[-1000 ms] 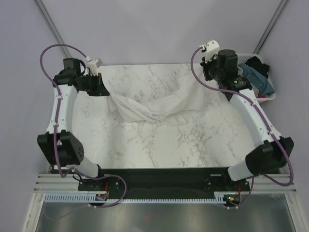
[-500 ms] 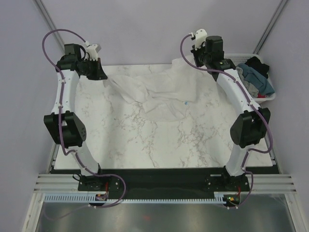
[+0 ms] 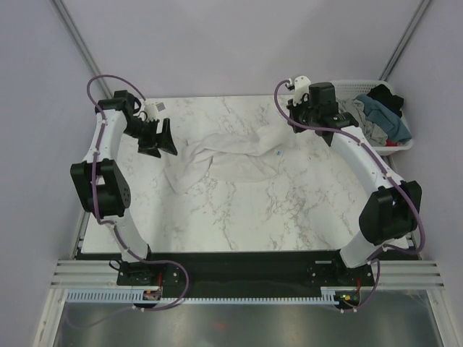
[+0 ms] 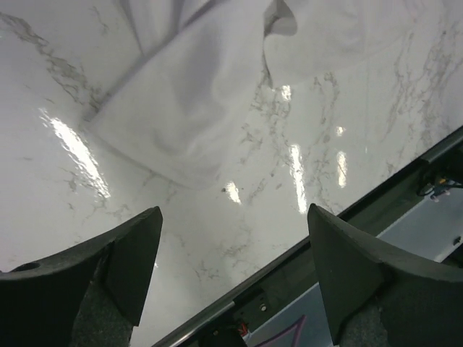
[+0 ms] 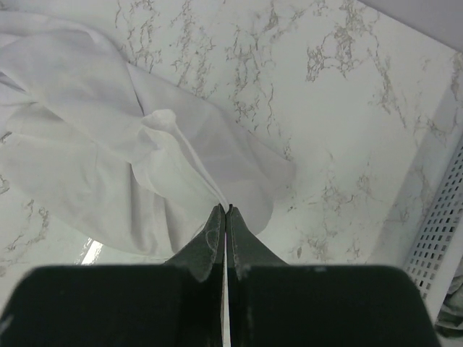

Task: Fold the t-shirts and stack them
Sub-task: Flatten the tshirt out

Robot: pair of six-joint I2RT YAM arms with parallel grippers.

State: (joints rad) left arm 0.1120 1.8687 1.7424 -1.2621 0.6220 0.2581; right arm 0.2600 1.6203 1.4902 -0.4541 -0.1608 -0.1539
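A large white t-shirt (image 3: 230, 155) lies crumpled across the back middle of the marble table (image 3: 217, 217). My left gripper (image 3: 160, 144) hovers just left of the shirt's left end, open, with nothing between its fingers. In the left wrist view the shirt (image 4: 195, 101) lies beyond the wide-apart left gripper (image 4: 233, 217). My right gripper (image 3: 288, 124) is shut on the shirt's right edge. The right wrist view shows the right gripper (image 5: 226, 210) pinching a thin fold of white t-shirt (image 5: 108, 144). Grey, teal-blue and black t-shirts (image 3: 376, 116) are heaped in the basket.
A white lattice basket (image 3: 401, 147) stands off the table's back right corner, and its wall (image 5: 441, 224) shows at the right of the right wrist view. The table's dark front rail (image 4: 405, 173) runs behind the left gripper's fingers.
My left gripper has opened and let go of the shirt, which has dropped onto the table. Both grippers have come lower and nearer, the right one still pinching the cloth.
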